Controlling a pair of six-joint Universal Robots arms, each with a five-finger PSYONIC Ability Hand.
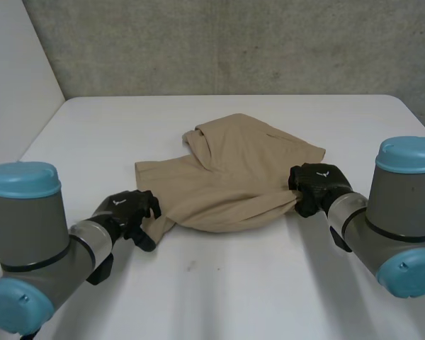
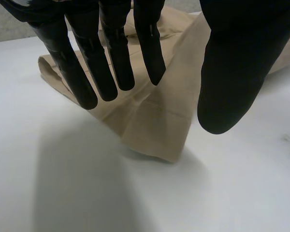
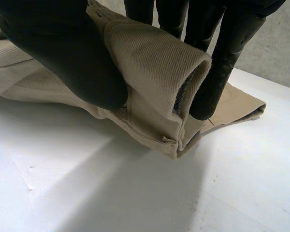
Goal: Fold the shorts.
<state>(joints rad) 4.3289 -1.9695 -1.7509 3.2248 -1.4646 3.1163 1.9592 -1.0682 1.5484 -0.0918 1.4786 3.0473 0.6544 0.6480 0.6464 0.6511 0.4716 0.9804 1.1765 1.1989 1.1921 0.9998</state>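
Your left hand (image 1: 126,210) is relaxed, fingers straight over the near left corner of the tan twill shorts (image 1: 223,180), which lie mid-table, long axis running left to right. Your right hand (image 1: 317,185) pinches their rolled right edge. The smooth white table (image 1: 219,290) meets a rough concrete wall (image 1: 234,42).

The head camera looks down over the worktop (image 1: 212,297) from behind. The wrist cameras sit close and low, sharing the shorts (image 1: 227,177).
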